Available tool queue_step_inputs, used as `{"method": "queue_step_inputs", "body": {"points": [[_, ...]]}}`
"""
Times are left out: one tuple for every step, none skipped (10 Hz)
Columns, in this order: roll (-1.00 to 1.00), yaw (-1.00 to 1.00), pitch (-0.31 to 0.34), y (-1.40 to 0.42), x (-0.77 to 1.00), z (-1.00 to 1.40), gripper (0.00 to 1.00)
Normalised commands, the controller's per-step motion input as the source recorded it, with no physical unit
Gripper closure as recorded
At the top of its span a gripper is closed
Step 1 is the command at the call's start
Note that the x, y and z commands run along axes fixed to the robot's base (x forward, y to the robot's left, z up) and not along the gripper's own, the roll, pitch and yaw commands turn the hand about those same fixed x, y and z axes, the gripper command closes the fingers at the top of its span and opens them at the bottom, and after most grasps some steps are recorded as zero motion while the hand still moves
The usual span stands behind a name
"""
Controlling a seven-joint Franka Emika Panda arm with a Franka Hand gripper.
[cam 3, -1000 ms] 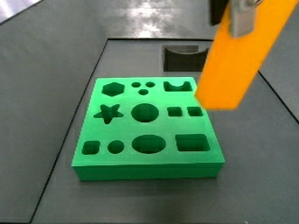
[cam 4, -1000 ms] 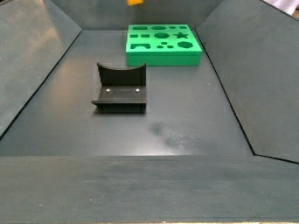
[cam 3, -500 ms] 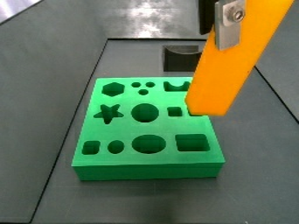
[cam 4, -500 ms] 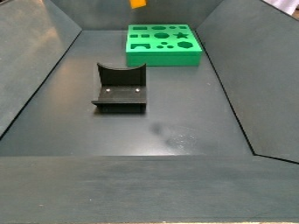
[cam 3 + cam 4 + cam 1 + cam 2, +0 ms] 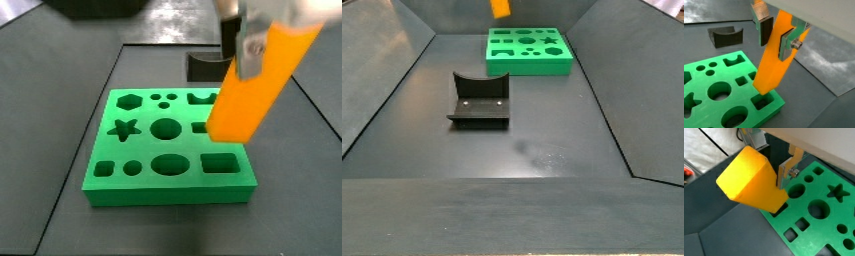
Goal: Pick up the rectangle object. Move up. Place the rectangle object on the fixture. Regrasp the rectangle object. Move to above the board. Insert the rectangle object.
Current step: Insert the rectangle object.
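Note:
My gripper (image 5: 774, 35) is shut on the rectangle object (image 5: 773, 57), a long orange-yellow block that hangs slightly tilted above the board (image 5: 724, 107). In a side view the block (image 5: 254, 85) hangs over the green board's (image 5: 167, 150) right part, its lower end above the rectangle hole (image 5: 221, 161). In a wrist view the block (image 5: 751, 180) fills the space beside a silver finger (image 5: 785, 175), over the board's (image 5: 821, 213) edge. In a side view only the block's lower tip (image 5: 500, 8) shows above the board (image 5: 529, 48). The fixture (image 5: 480, 100) stands empty on the floor, apart from the board; it also shows in a wrist view (image 5: 725, 36).
Dark sloped walls (image 5: 396, 70) enclose the grey floor (image 5: 543, 150). The board has several other cut-outs, among them a star (image 5: 123, 129), a hexagon (image 5: 127, 101) and circles (image 5: 166, 128).
The gripper has moved left and lower with the block, bringing its lower end from beside the board's right edge to above its right part.

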Motion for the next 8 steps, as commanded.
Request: {"method": "queue_step_inputs", "body": {"points": [[0.17,0.00,-0.029,-0.10,0.11,-0.65,1.00],[0.19,0.00,-0.034,-0.12,0.02,-0.60,1.00],[0.19,0.00,-0.014,-0.11,0.00,-0.49,1.00],[-0.03,0.00,0.000,0.00,0.00,-0.03,1.00],[0.00,0.00,-0.053,0.00,0.00,-0.24,1.00],[0.00,0.00,-0.140,0.00,0.00,-0.34,1.00],[0.00,-0.01,-0.164,-0.09,0.00,-0.29,1.00],[0.00,-0.07,-0.156,-0.13,0.00,-0.23,1.00]]}}
